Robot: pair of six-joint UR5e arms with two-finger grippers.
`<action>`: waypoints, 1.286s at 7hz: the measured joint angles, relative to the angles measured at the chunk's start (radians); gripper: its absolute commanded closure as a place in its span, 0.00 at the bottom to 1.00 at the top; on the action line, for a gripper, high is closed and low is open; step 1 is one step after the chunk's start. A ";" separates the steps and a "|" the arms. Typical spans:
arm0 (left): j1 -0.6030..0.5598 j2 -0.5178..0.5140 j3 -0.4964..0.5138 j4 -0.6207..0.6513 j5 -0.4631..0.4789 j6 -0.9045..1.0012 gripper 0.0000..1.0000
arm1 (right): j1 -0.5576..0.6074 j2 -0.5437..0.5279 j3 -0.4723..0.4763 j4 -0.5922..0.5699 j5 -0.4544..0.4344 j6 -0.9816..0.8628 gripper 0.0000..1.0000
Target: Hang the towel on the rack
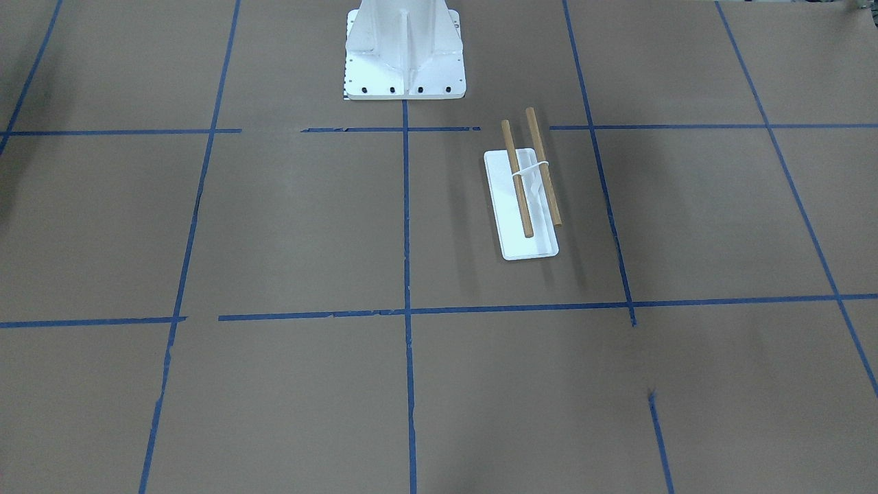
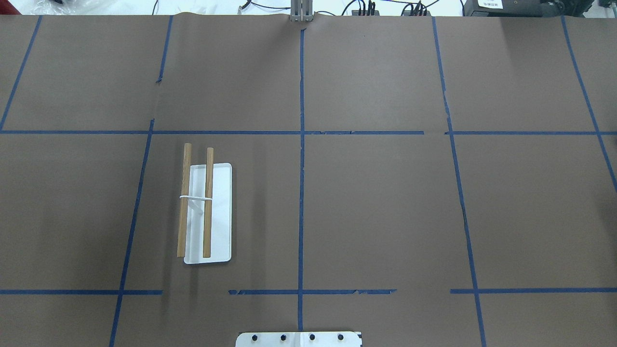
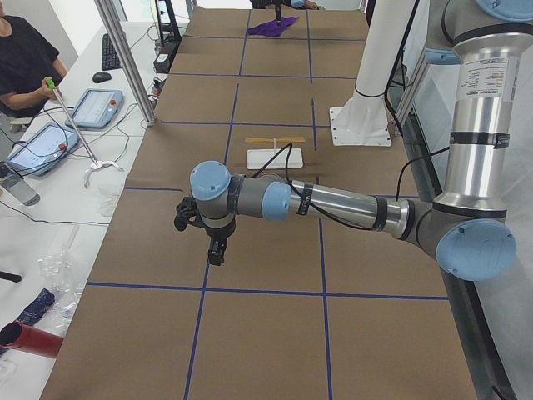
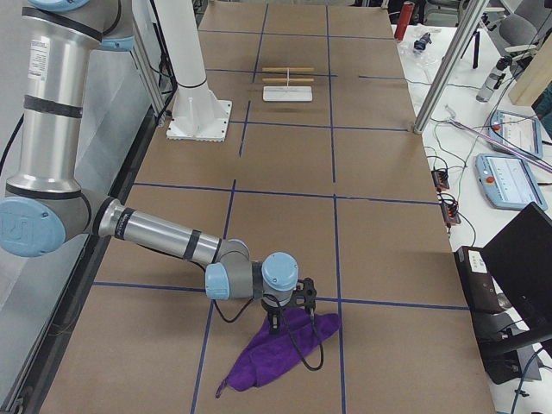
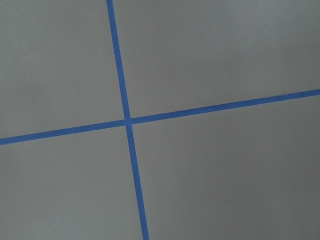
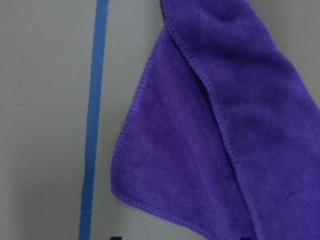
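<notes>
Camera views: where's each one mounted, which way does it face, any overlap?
Front-facing: across the table, facing the robot; rack, pedestal; no arms.
Overhead: behind the robot, looking down; same rack, pedestal edge; no arms.
Exterior left: table's left end; near left arm, left pincer.
Exterior right: opposite end; right arm, right pincer at towel.
Left wrist: down at tape cross; no arm.
Right wrist: down on towel; no arm.
Shared: both side views show rack, pedestal, towel.

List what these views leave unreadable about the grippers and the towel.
- Right gripper: only the side views show it, at the towel; the right wrist view's bottom edge cuts off its fingers, so open or shut is unclear.
- Left gripper: only exterior left shows it; open or shut unclear.
- Towel: outside the overhead and front-facing frames, which do show the rack.
</notes>
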 measured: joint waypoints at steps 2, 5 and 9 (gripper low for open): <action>0.001 0.001 0.002 0.000 -0.002 0.000 0.00 | -0.004 -0.019 -0.045 0.000 -0.021 -0.050 0.19; 0.002 0.003 0.006 -0.001 -0.005 0.000 0.00 | -0.014 -0.017 -0.109 0.000 -0.046 -0.129 0.26; 0.002 0.005 0.006 -0.004 -0.005 0.001 0.00 | -0.023 0.003 -0.139 0.000 -0.062 -0.147 0.28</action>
